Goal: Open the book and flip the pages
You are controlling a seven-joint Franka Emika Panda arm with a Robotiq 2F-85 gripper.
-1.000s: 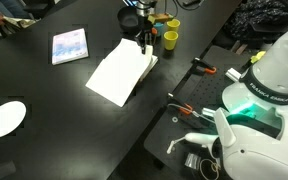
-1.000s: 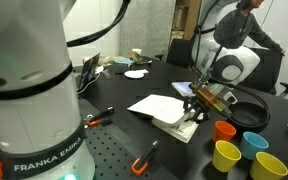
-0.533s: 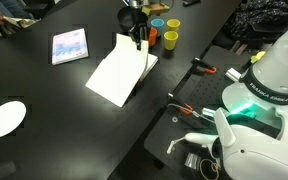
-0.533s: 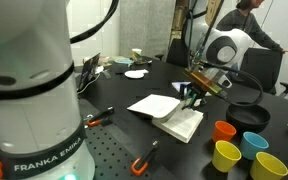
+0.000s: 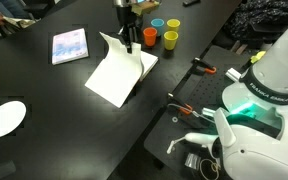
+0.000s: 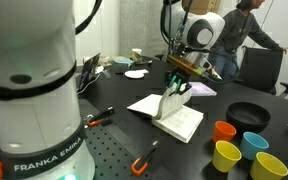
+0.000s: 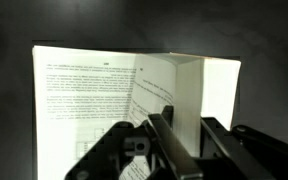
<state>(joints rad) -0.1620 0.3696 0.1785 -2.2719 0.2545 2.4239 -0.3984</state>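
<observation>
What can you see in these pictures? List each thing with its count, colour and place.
book: one, white pages open, middle of table
booklet: one, blue-pink, beside the book
plate: one, white, near table edge
cups: four, orange, blue, two yellow, by the book
bowl: one, black, near the cups
tools: at least two, orange-handled, by the robot base
person: one, dark top, background
pincer: one, black, at a lifted page

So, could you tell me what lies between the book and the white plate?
Only bare black table between the book and plate, in an exterior view.
</observation>
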